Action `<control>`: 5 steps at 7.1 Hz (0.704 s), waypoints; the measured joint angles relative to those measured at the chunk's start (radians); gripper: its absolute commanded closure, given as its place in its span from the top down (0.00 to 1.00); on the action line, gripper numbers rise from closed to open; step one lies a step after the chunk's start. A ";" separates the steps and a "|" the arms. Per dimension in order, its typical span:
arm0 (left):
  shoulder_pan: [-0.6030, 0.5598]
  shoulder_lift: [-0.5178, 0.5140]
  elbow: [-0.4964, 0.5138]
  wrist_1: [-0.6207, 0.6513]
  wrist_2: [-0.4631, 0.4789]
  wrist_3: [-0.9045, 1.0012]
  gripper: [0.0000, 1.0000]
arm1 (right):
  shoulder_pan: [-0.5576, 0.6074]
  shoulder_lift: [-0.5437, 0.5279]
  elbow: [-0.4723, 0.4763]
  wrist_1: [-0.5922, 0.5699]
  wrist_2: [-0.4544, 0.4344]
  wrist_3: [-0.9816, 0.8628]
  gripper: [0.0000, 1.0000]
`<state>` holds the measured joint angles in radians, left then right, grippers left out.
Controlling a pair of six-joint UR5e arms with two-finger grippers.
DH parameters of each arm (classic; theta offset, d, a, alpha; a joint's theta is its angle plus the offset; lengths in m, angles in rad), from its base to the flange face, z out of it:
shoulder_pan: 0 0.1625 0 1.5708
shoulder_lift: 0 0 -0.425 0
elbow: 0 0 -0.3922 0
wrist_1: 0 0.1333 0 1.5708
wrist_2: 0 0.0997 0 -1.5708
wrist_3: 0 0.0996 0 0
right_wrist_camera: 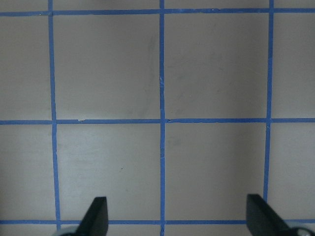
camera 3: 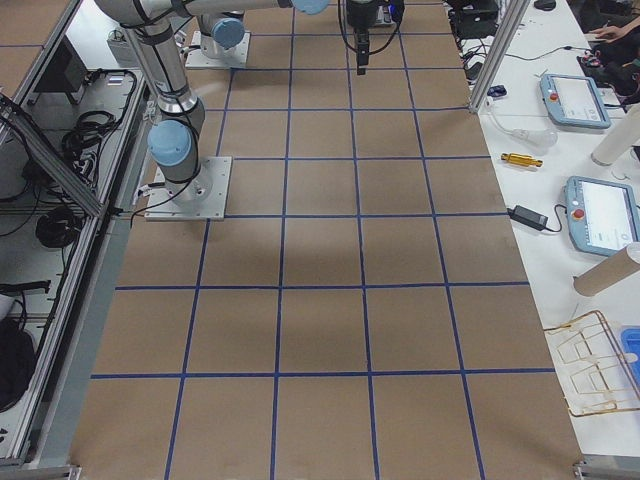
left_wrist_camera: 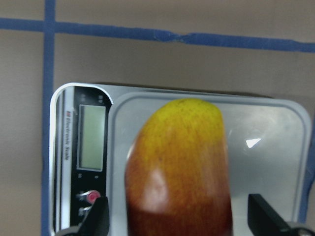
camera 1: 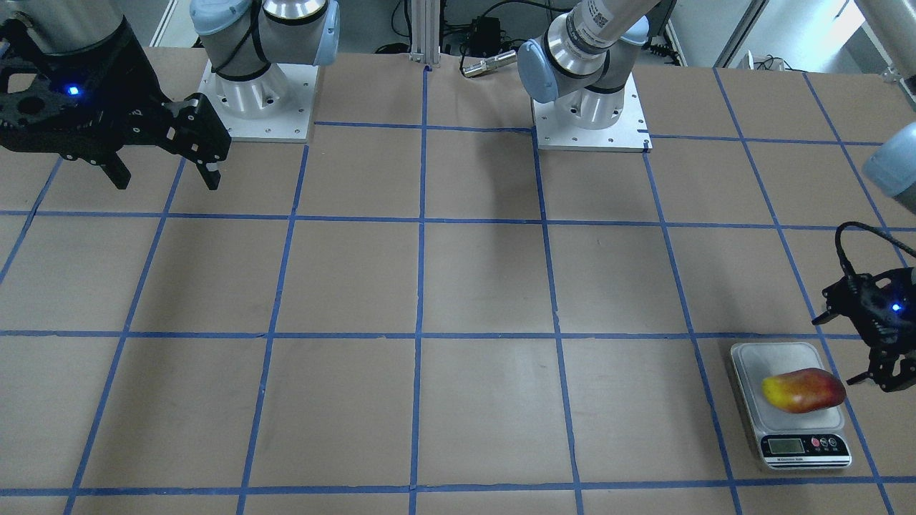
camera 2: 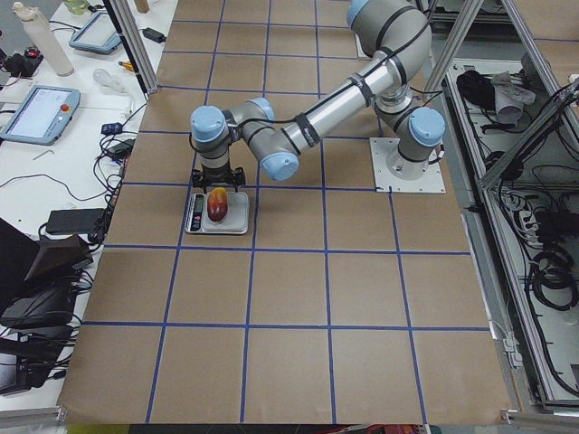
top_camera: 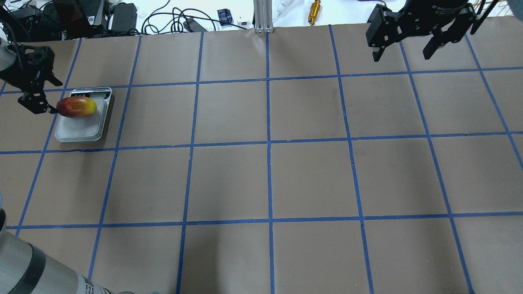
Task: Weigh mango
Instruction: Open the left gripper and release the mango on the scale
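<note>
The mango [camera 1: 803, 390], yellow at one end and red at the other, lies on the white platform of a small digital scale [camera 1: 751, 357] near the table's left end. It also shows in the overhead view [top_camera: 77, 107] and fills the left wrist view [left_wrist_camera: 179, 162]. My left gripper [camera 1: 839, 349] is open at the mango's red end, its fingers [left_wrist_camera: 98, 219] above the fruit with a gap showing. My right gripper [camera 1: 166, 179] is open and empty, held high over the far side of the table [top_camera: 401, 55].
The scale's display [left_wrist_camera: 92, 137] and buttons face away from the robot. The brown table is marked with a blue tape grid [top_camera: 269, 143]. Cables, tablets and tools lie on the white bench beyond the table's far edge [top_camera: 314, 8].
</note>
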<state>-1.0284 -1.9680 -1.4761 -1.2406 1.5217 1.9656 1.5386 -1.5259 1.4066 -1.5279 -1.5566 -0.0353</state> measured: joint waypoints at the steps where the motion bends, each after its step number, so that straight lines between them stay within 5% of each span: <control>1: 0.003 0.080 -0.001 -0.091 0.007 -0.046 1.00 | 0.000 0.000 0.000 0.000 0.000 0.000 1.00; 5: -0.005 0.343 -0.010 -0.397 0.035 -0.428 1.00 | 0.000 0.001 0.000 0.000 0.000 0.000 1.00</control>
<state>-1.0334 -1.6248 -1.4858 -1.6375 1.5566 1.5372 1.5385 -1.5253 1.4067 -1.5279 -1.5563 -0.0353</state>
